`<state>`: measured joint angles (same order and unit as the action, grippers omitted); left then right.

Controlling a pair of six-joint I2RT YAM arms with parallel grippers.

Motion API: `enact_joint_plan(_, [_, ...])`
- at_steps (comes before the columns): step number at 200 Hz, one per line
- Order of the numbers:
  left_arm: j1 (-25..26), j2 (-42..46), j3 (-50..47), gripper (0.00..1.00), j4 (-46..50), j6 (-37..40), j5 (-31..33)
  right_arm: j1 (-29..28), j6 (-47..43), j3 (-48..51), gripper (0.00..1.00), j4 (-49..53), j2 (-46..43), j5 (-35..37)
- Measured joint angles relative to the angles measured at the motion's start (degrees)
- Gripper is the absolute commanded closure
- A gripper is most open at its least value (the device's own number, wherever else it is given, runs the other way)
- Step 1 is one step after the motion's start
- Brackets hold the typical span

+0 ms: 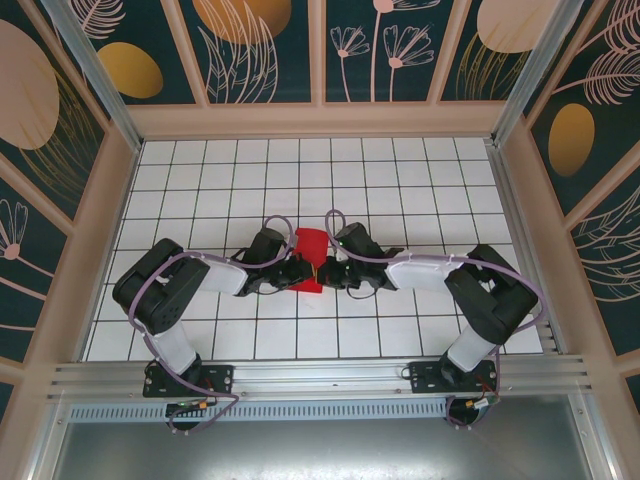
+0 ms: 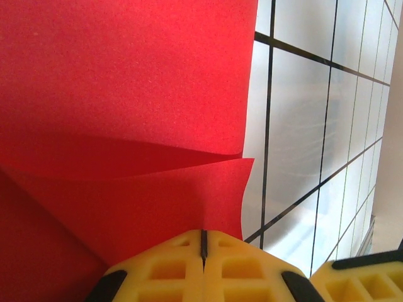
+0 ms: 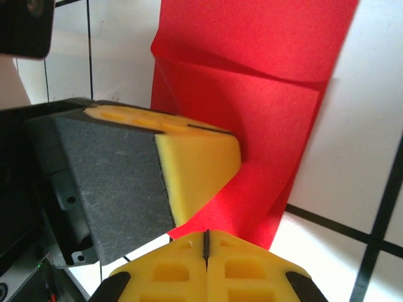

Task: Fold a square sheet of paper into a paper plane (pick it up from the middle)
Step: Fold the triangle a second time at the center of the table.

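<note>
From above, the thin bright red square sheet of paper [image 1: 311, 248], partly folded, lies mid-table on the white gridded table [image 1: 200, 180]. Its long axis runs near edge to far edge, the left pincer [image 1: 298, 273] and right pincer [image 1: 326, 273] meet equally close at its near end, and open grid surrounds them. The left wrist view shows the left pincer [image 2: 203, 248] clamped on the sheet's near edge, with layered paper straight ahead and bare table to the right. The right wrist view shows the right pincer [image 3: 206, 248] pinched on the near corner, the left pincer's yellow pad [image 3: 195, 170] just alongside, so the next fold likely works away from this shared grip.
</note>
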<state>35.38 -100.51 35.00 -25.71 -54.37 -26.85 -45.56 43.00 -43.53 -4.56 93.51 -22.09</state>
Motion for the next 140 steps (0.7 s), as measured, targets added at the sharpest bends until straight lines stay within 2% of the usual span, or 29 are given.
enact_joint_plan(140, [0.0, 0.3, -1.4, 0.94, -2.2, -0.6, 0.3, -0.3, 0.9, 1.4, 1.00, -1.2, 2.0, -0.5])
